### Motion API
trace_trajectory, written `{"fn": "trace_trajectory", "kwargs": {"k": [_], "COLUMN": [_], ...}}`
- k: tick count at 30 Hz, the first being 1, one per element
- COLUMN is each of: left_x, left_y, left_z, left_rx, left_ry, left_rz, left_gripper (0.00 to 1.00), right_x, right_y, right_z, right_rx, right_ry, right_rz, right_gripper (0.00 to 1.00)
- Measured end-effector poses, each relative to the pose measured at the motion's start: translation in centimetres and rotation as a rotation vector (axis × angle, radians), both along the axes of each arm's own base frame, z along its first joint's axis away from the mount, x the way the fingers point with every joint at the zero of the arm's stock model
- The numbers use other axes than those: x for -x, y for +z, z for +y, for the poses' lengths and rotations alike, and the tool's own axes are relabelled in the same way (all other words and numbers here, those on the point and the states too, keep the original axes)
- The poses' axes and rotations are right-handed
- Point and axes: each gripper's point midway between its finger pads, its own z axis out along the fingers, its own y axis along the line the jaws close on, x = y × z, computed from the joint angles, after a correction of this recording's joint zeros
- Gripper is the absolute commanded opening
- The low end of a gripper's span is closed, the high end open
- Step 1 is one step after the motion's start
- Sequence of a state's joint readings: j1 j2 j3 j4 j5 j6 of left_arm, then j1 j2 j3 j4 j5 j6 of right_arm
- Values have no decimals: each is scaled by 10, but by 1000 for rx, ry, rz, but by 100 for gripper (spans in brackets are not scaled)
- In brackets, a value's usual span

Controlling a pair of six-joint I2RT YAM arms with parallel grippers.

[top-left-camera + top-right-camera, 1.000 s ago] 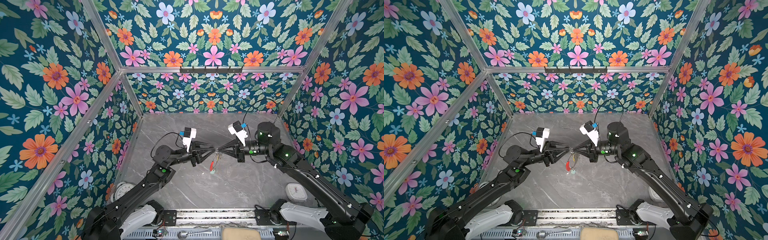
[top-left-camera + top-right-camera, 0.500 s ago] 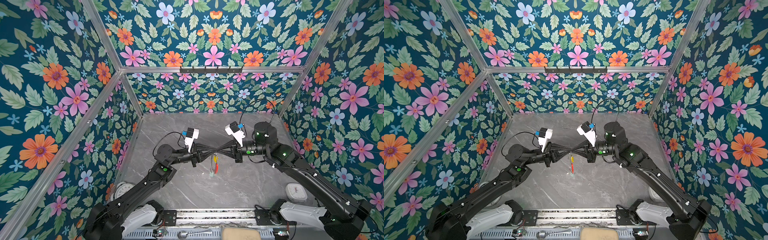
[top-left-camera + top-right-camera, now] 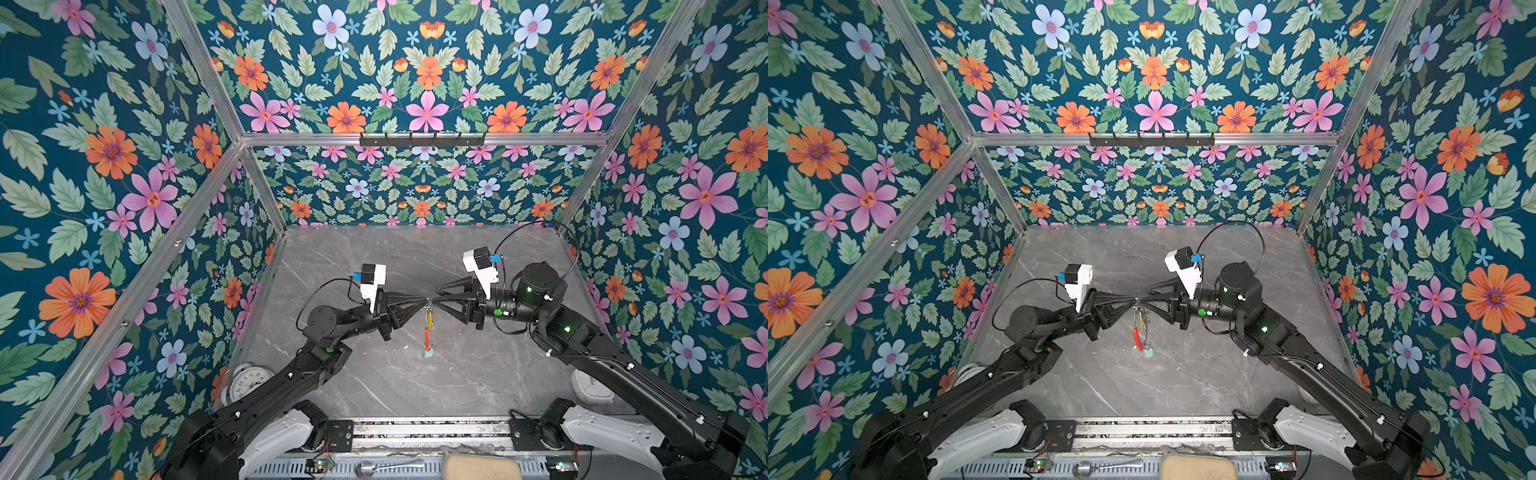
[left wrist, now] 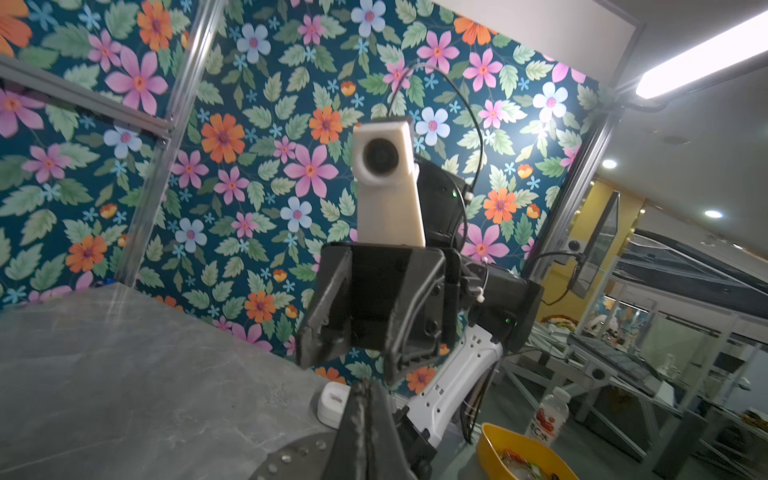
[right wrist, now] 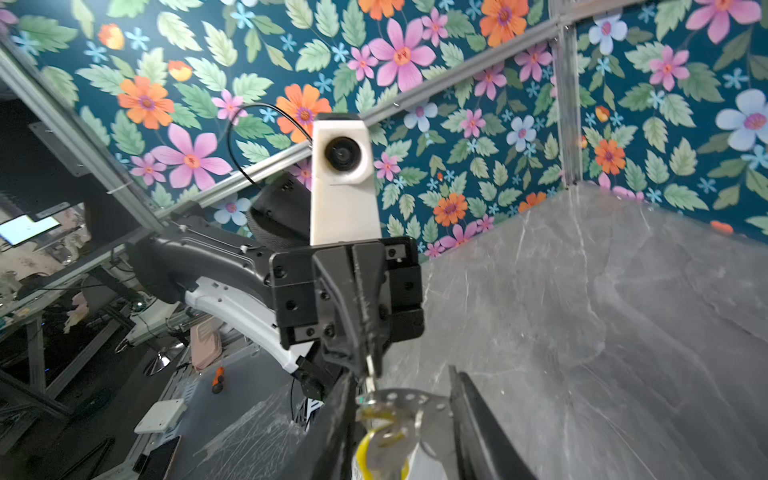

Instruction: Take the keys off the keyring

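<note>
In both top views the keyring (image 3: 428,328) (image 3: 1140,328) hangs above the middle of the table, a thin hoop with a red sleeve (image 3: 426,336). One of the keys has a yellow tag (image 3: 430,319); a pale mint tag (image 3: 429,353) dangles lowest. My left gripper (image 3: 423,300) (image 4: 365,386) is shut on the keyring's top. Facing it tip to tip, my right gripper (image 3: 435,294) (image 5: 401,376) stands open. In the right wrist view the yellow-tagged key (image 5: 386,440) hangs between its fingers (image 5: 340,415).
A white round clock (image 3: 245,384) lies at the front left corner, and a white clock (image 3: 590,386) at the front right under the right arm. A spoon (image 3: 386,467) and a sponge (image 3: 482,467) sit on the front rail. Floral walls enclose the grey table (image 3: 374,257).
The left gripper has shut on the keyring's top. The right gripper, shut before, has opened its jaws. The keyring now hangs straight down from the left gripper.
</note>
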State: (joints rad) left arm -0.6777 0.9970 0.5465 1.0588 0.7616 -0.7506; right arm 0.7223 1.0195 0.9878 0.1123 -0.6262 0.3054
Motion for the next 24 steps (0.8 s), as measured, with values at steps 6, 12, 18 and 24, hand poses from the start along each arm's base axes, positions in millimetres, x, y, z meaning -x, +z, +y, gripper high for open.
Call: {"fn": "trace_trajectory", "kwargs": {"k": [6, 12, 18, 24], "left_x": [-8, -14, -16, -13], "left_y": [14, 23, 29, 34], "left_z": [10, 13, 15, 18], "left_rx": [114, 201, 253, 280], "left_ry": [75, 95, 82, 71], "left_rz": [-54, -74, -75, -80], "left_gripper": [0, 0, 0, 0], "right_x": [0, -5, -8, -6], "right_y": [18, 23, 28, 25], "right_z": [9, 12, 16, 21], "right_rx": [-117, -186, -220, -222], "right_ry": [1, -3, 10, 41], "right_rz": [-19, 7, 27, 47], "right_gripper": [42, 40, 32, 23]}}
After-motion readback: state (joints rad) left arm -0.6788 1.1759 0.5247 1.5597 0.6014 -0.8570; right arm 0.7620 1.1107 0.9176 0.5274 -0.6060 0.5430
